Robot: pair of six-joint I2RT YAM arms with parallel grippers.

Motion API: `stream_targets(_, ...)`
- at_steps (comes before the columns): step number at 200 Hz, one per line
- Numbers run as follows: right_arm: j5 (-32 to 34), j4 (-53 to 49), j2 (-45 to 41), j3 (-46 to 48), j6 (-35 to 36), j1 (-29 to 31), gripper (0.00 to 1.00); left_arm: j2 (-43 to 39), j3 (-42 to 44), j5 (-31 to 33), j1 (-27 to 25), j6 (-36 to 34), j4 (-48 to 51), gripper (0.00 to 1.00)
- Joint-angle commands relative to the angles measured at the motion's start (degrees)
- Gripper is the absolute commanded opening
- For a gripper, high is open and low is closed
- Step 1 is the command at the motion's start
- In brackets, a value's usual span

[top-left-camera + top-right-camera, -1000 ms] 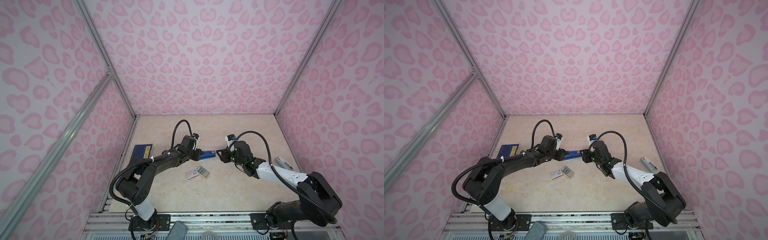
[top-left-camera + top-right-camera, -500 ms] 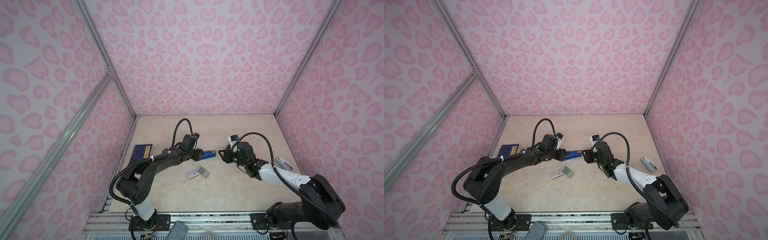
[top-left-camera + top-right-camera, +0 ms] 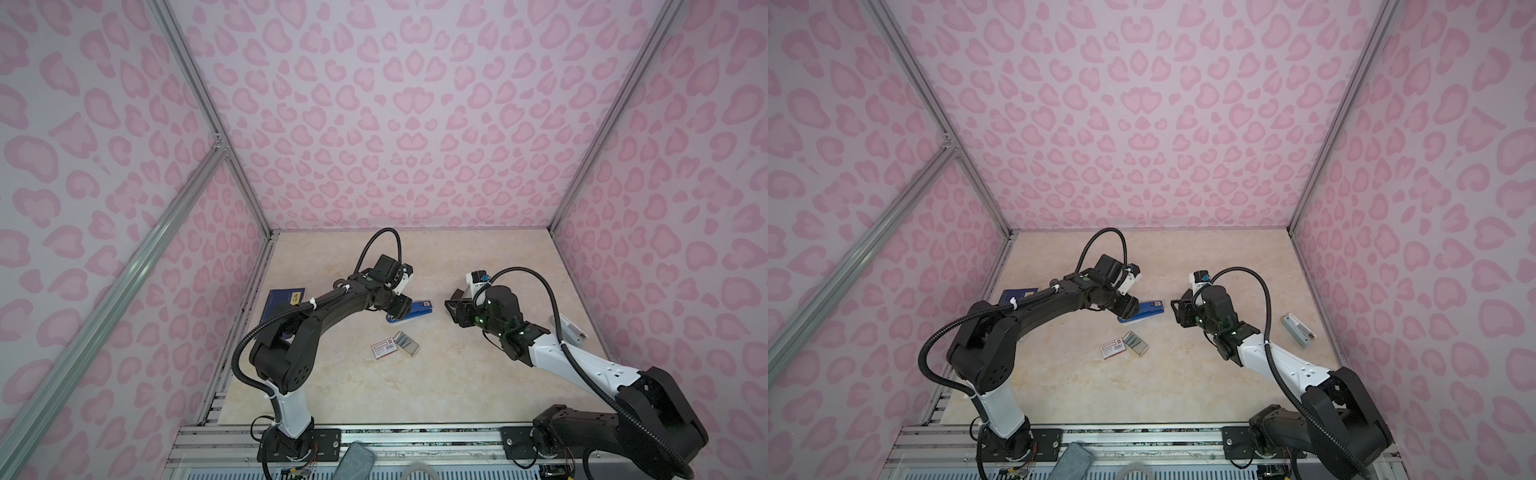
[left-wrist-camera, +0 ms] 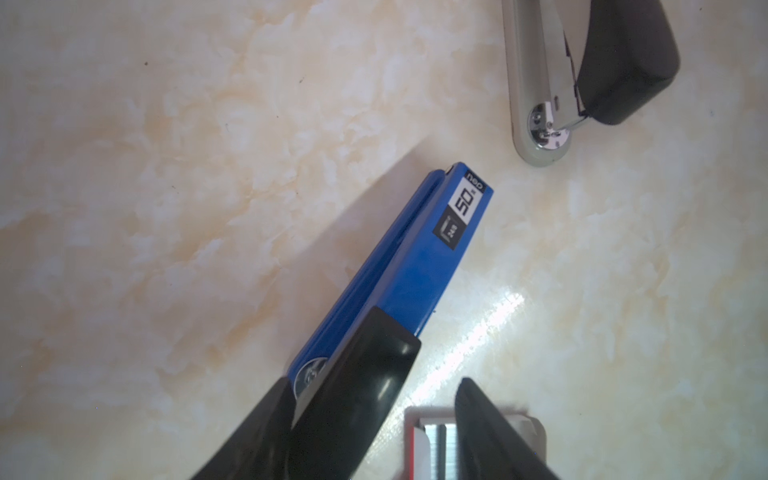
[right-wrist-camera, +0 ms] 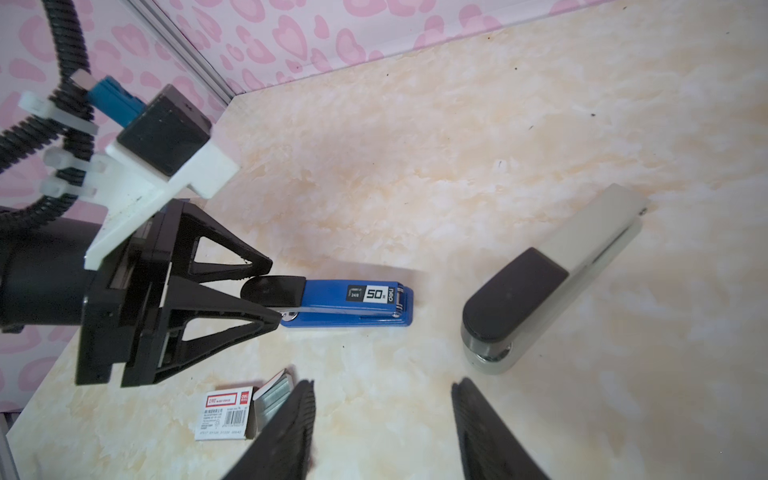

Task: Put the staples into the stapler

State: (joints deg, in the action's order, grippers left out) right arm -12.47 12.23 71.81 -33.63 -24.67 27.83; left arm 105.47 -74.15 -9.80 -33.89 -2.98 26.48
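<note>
Left jaws widened, blue stapler rear hidden

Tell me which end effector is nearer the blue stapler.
Left. The left end effector sits open around the rear end of the blue stapler. The right end effector is open beyond its front end, apart from it.

Left arm stretches low toward the middle, left gripper with jaws parted; right arm bends inward, right gripper hovering, its 2 fingers spread wide
</note>
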Motion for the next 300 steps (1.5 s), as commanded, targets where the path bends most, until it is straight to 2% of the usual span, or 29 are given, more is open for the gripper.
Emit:
stream_targets(1, -0.54, 0.88, -0.53, 0.75, -0.12, -0.15, 0.56, 2.22, -1.63, 3.80, -1.27, -4.05, 4.80, 0.64)
stream_targets(31, -0.67, 0.56, -0.96, 0.58, -0.18, -0.19, 0.56, 4.70, -2.58, 7.45, -2.41, -4.67, 5.03, 0.58)
stream_targets(53, -0.56, 0.17, -1.50, 0.69, -0.26, -0.20, 0.56, 4.68, -2.58, 8.40, -2.41, -3.66, 3.56, 0.44)
stream_targets(72, -0.40, 0.16, -2.00, 1.09, -0.54, -0.23, 0.56, 4.93, -2.58, 10.08, -2.41, -2.76, 2.79, 0.37)
stream_targets(76, -0.36, 0.25, -2.02, 1.18, -0.55, -0.28, 0.56, 5.17, -2.58, 10.69, -2.41, -2.54, 2.79, 0.32)
stream_targets(90, -0.27, 0.51, -2.21, 1.66, -0.81, -0.29, 0.56, 6.51, -5.26, 13.70, -2.28, -1.24, 2.90, 0.24)
stream_targets(123, -0.27, 0.43, -2.77, 2.55, -1.27, -0.36, 0.56, 9.66, -8.55, 15.43, -0.21, 2.02, 3.23, 0.21)
stream_targets(156, 0.08, -0.10, -3.26, 3.28, -1.65, -0.35, 0.56, 12.26, -12.79, 13.63, 2.11, 3.09, 3.40, 0.21)
stream_targets(199, 0.78, -0.63, -3.43, 3.56, -2.44, -0.34, 0.56, 16.89, -18.84, 13.64, 2.69, 3.05, 5.11, 0.26)
stream_targets(216, 1.03, -0.72, -3.65, 3.66, -2.77, -0.35, 0.56, 17.83, -19.70, 14.01, 2.77, 3.40, 5.58, 0.35)
stream_targets(221, 1.04, -0.72, -3.76, 3.74, -2.81, -0.45, 0.56, 17.86, -19.72, 14.19, 2.78, 3.57, 5.60, 0.43)
stream_targets(231, 1.22, -0.85, -3.95, 3.81, -2.93, -0.33, 0.56, 17.52, -19.42, 14.20, 2.78, 3.94, 5.51, 0.49)
stream_targets(263, 2.22, -1.51, -5.05, 3.73, -2.60, -0.37, 0.59, 11.59, -15.74, 13.19, 2.78, 5.56, 2.69, 0.62)
stream_targets(300, 4.25, -3.31, -6.02, 2.73, -1.40, -0.53, 0.68, 3.89, -13.01, 13.24, 2.78, 7.15, 1.94, 0.68)
